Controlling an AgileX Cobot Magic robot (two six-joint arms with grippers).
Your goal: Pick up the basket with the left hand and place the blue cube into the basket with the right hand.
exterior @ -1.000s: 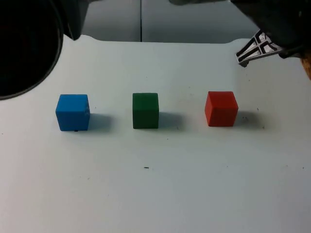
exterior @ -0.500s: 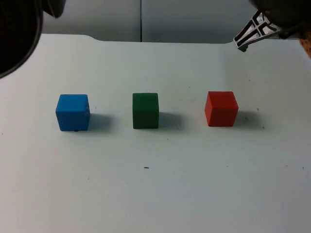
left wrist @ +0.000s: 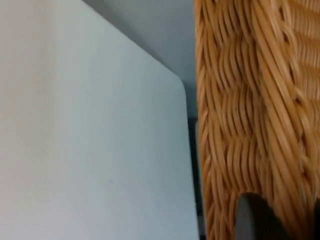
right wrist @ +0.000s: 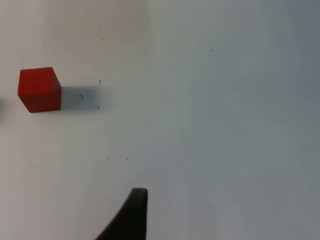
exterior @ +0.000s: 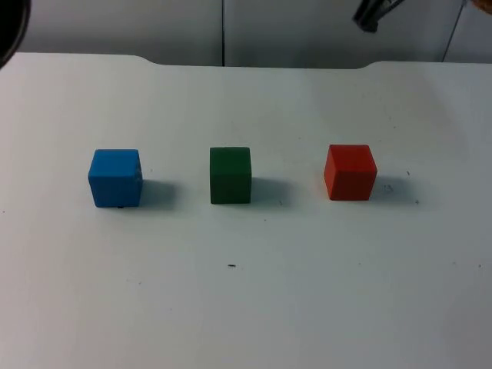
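Left gripper (left wrist: 285,221): clenched on the woven wall of the basket (left wrist: 240,100), a black fingertip (left wrist: 254,217) pressed against the wicker, seen in the left wrist view. Beside the basket, the white table (left wrist: 90,150) with its rounded corner and the grey partition wall (left wrist: 150,25) beyond.

Right gripper (right wrist: 134,212): held above bare table, well apart from the red cube (right wrist: 39,89). Released or clenched: cannot tell.

On the table in the top view, three cubes in one row, each apart from the next. Blue cube (exterior: 115,177) at the left end, flat on the table and inside nothing, far from both grippers. Green cube (exterior: 231,175) in the middle. Red cube at the right end. A small dark speck (exterior: 231,266) on the table, nearer the camera than the green cube.
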